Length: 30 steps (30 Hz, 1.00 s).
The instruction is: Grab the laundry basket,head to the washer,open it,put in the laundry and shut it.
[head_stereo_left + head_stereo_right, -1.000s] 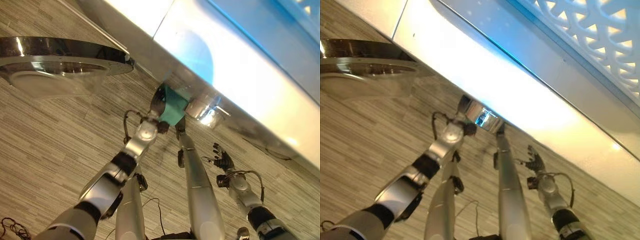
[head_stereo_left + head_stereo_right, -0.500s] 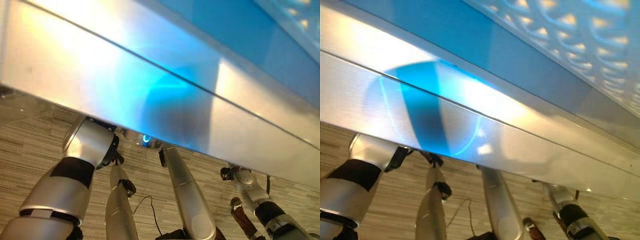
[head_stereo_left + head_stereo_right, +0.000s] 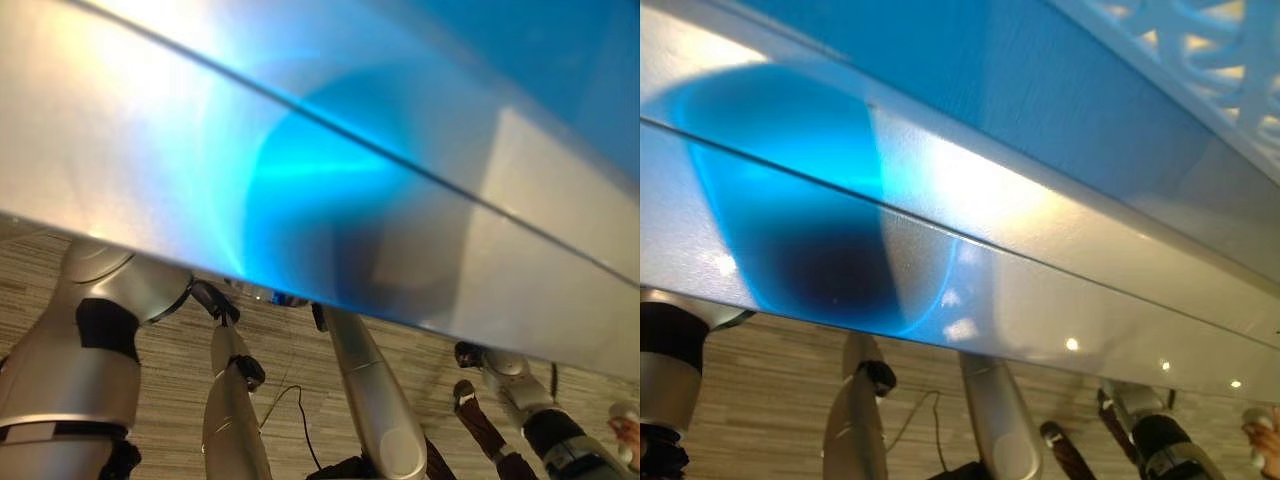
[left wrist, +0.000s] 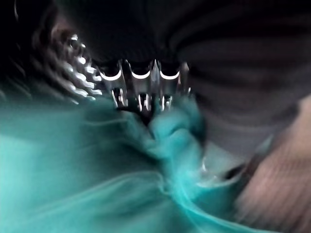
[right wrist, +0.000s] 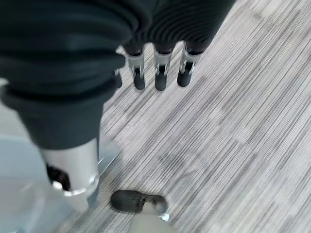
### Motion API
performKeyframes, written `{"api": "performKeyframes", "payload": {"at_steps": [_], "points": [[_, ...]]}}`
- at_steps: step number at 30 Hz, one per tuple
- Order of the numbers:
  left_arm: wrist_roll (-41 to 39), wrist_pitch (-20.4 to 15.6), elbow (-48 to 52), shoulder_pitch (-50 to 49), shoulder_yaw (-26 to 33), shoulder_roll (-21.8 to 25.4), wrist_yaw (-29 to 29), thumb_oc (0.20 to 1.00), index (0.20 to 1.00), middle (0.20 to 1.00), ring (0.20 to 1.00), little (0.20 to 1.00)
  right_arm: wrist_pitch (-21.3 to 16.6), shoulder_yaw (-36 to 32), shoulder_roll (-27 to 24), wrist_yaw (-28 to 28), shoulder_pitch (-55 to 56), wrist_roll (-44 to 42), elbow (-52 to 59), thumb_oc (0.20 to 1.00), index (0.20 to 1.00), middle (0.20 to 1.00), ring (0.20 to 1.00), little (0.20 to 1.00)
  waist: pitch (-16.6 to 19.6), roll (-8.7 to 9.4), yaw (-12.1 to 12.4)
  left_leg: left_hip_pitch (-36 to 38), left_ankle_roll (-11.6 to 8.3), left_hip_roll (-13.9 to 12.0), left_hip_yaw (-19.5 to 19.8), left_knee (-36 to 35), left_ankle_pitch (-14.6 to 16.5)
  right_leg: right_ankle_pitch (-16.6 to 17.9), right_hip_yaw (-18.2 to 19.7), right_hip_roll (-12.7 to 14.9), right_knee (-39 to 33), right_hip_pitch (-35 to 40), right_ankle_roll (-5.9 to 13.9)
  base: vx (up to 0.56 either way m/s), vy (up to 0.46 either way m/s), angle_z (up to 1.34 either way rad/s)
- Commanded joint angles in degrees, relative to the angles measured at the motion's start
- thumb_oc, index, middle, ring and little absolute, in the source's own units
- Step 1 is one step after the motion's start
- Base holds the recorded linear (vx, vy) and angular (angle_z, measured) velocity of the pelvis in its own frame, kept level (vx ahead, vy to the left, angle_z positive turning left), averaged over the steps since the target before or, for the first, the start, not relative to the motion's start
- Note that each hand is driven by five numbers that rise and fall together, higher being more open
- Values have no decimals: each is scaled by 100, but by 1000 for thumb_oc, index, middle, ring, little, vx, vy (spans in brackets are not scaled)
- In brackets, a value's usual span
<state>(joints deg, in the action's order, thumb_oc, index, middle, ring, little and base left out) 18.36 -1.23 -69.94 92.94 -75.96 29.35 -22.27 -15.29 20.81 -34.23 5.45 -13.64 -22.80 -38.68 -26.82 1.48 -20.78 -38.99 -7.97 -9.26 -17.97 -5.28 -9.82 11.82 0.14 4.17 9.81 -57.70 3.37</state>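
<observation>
The left hand point(image 4: 141, 82) has its fingers curled into crumpled teal laundry point(image 4: 97, 174), soft and folded, bunched just past the fingertips. The right hand point(image 5: 160, 63) hangs with straight fingers over striped floor point(image 5: 233, 136), the robot's own foot at 6 o'clock.

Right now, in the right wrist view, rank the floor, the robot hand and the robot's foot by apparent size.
1. Striped floor: largest.
2. Right robot hand, with its dark cover: second, though it looks big partly because it sits very close to the camera.
3. Robot's own dark foot: smallest.
</observation>
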Motion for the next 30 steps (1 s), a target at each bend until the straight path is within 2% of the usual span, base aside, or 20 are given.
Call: {"api": "performKeyframes", "payload": {"at_steps": [1,2,4,8,10,11,12,13,14,16,20,21,22,24,25,26,27,28,30], "points": [[1928,401,-122,1323,916,-215,-72,1000,1000,1000,1000,1000,-297,-27,-287,-31,356,-165,35,1000,1000,1000,1000,1000,330,-425,-121,840,-261,-475,123,99,576,-1055,99,-310,179,340,616,-16,44,4],[2344,448,-53,1162,866,-240,129,1000,1000,1000,1000,1000,-293,-111,-320,-94,422,-275,49,1000,1000,1000,1000,1000,342,-459,-78,873,-252,-461,148,89,587,-1069,78,-294,145,421,623,-21,36,3],[2596,487,53,1031,840,-265,332,1000,1000,1000,1000,1000,-238,-178,-374,-139,518,-283,111,1000,1000,1000,1000,1000,337,-489,-33,909,-247,-435,179,69,576,-1084,51,-277,126,500,626,-16,22,0],[2704,516,390,807,1009,-408,596,1000,1000,1000,1000,1000,-84,-214,-340,-183,665,-206,90,1000,1000,1000,1000,1000,311,-536,61,941,-231,-381,235,53,556,-1091,7,-198,72,652,626,-19,14,4],[2713,538,688,773,1114,-493,598,1000,1000,1000,1000,1000,-32,-162,-286,-184,688,-155,52,1000,1000,1000,1000,1000,302,-555,124,925,-216,-356,283,42,549,-1095,-20,-157,60,684,624,-66,-14,17],[2705,542,1047,660,1269,-578,655,1000,1000,1000,1000,1000,39,-83,-192,-188,680,-135,3,1000,1000,1000,1000,1000,267,-546,180,838,-189,-320,287,35,420,-960,-35,-113,22,666,571,-37,7,20],[2705,543,1058,652,1268,-575,662,1000,1000,1000,1000,1000,40,-79,-187,-187,682,-136,-4,1000,1000,1000,1000,1000,289,-583,194,897,-207,-326,326,28,544,-1096,-33,-115,34,723,619,-94,-32,15],[2643,556,1243,578,1408,-602,683,1000,1000,1000,1000,1000,69,-51,-156,-176,667,-123,-10,1000,1000,1000,1000,1000,260,-560,216,830,-186,-310,303,30,418,-965,-47,-95,19,674,569,-24,4,19],[2494,548,1785,312,1701,-609,812,1000,1000,1000,1000,1000,171,-4,-67,-154,658,-100,32,1000,1000,1000,1000,1000,244,-596,306,805,-180,-280,335,28,420,-971,-70,-53,2,708,566,-96,-32,19],[2340,522,2246,3,1995,-581,896,1000,1000,1000,1000,1000,239,-9,20,-168,660,-74,82,1000,1000,1000,1000,1000,222,-615,384,796,-178,-250,358,28,414,-977,-96,-24,-10,733,556,-26,1,10],[2050,516,2704,-504,2396,-522,900,1000,1000,1000,1000,1000,274,-15,107,-160,684,-49,147,1000,1000,1000,1000,1000,214,-633,477,785,-173,-214,392,28,404,-978,-132,10,-24,761,549,-6,-2,2],[1258,285,3559,-1486,3271,-439,644,1000,1000,1000,1000,1000,280,-101,291,-104,701,3,229,1000,1000,1000,1000,1000,182,-654,632,761,-163,-157,448,28,390,-979,-162,50,-25,781,537,-15,-3,8],[1261,291,3587,-1512,3288,-424,656,1000,1000,1000,1000,1000,280,-90,284,-103,708,4,232,1000,1000,1000,1000,1000,192,-660,620,759,-163,-158,451,28,391,-980,-165,51,-26,782,537,-24,2,5],[353,-81,4498,-2666,4034,-586,480,1000,1000,1000,1000,1000,303,-102,495,-58,678,163,168,1000,1000,1000,1000,1000,158,-682,759,742,-162,-110,488,43,369,-974,-191,81,-41,818,520,0,0,0],[354,-73,4524,-2692,4048,-575,492,1000,1000,1000,1000,1000,301,-90,492,-57,683,164,168,1000,1000,1000,1000,1000,168,-685,749,741,-162,-111,490,43,370,-974,-194,81,-43,820,520,-14,7,9],[-175,-324,5077,-3435,4389,-651,412,1000,1000,1000,1000,1000,314,-81,643,-17,626,225,93,1000,1000,1000,1000,1000,147,-698,835,730,-157,-81,525,59,359,-957,-214,93,-60,844,510,-8,8,8],[-175,-318,5095,-3454,4398,-642,419,1000,1000,1000,1000,1000,312,-72,642,-16,629,226,93,1000,1000,1000,1000,1000,154,-698,828,729,-157,-82,526,59,359,-957,-216,93,-62,845,510,-17,14,14],[-527,-521,5632,-4253,4603,-597,492,1000,1000,1000,1000,1000,326,-63,790,10,611,332,-30,1000,1000,1000,1000,1000,142,-709,918,728,-154,-55,562,70,348,-937,-244,108,-91,904,508,-11,9,14],[-806,-647,6164,-5071,4811,-455,629,1000,1000,1000,1000,1000,365,-76,940,23,603,413,-135,1000,1000,1000,1000,1000,147,-728,1004,727,-144,-31,605,71,346,-922,-269,130,-131,967,513,-11,18,13]]}}
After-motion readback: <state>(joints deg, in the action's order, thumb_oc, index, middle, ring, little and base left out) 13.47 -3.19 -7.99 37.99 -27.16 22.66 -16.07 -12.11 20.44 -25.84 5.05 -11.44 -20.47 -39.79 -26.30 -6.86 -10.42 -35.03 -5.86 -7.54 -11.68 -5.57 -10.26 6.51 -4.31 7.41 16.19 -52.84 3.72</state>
